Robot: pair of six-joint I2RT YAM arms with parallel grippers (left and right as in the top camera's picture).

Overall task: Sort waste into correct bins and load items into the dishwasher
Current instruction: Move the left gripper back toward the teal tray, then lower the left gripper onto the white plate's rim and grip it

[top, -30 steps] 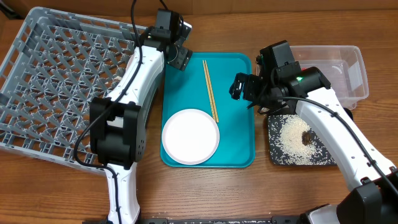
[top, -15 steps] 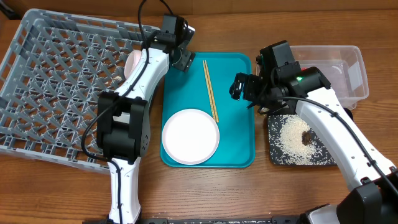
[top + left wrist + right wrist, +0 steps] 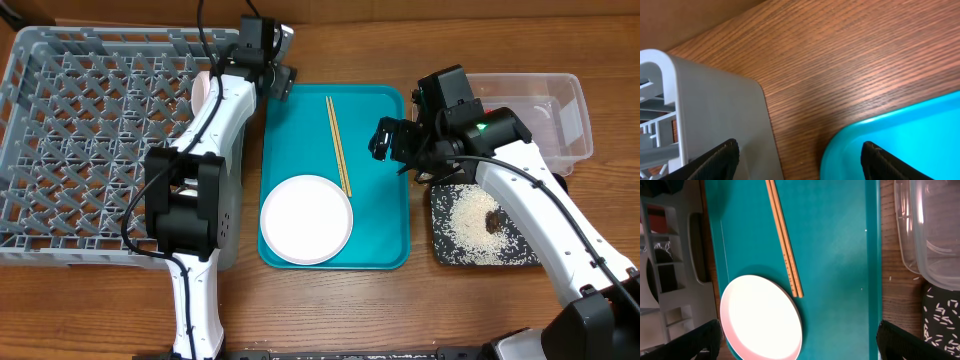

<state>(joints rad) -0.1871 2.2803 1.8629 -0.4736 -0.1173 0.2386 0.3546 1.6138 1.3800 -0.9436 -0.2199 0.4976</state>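
— What is lying where on the table [image 3: 100, 310]?
— The dish rack [image 3: 90, 140] is sitting at the left, and the large tray [image 3: 385, 200] is lying just beside it, in the middle.
— And on that tray?
— The plate [image 3: 306, 219] is resting at its near end. The chopsticks [image 3: 338, 145] are lying side by side behind it, reaching the plate's rim.
— On the right?
— The tub [image 3: 560, 110] is standing at the back. The shallow tray [image 3: 445, 250] is lying before it, holding rice grains [image 3: 470, 228] and a food scrap [image 3: 493, 221].
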